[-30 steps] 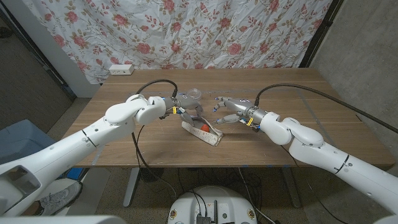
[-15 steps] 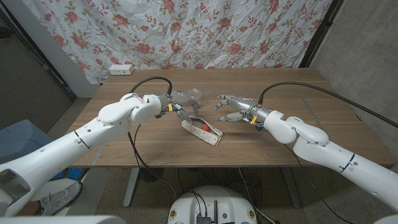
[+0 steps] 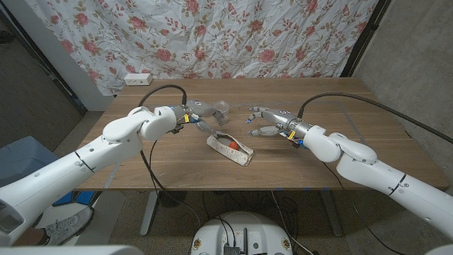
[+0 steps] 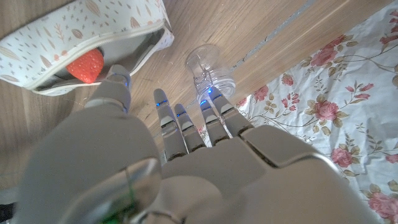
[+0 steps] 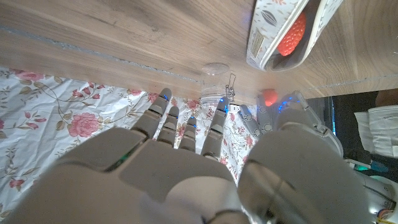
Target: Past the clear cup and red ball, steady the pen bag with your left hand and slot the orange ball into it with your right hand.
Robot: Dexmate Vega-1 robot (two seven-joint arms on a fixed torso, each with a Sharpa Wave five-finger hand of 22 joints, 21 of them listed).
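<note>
Orange ball (image 3: pixel 233 145) sits inside pen bag (image 3: pixel 243 154) mid-tabletop (image 3: pixel 340 152), so we judge slotting done. Left robot hand (image 3: pixel 200 117) beside bag mouth, fingers spread, holding nothing. Right robot hand (image 3: pixel 263 123) apart from bag, fingers loose, empty. Clear cup (image 3: pixel 222 108) just behind.

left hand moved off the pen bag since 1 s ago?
Yes. In the head view the left hand has drawn back from the pen bag toward the clear cup; the bag lies where it was.
</note>
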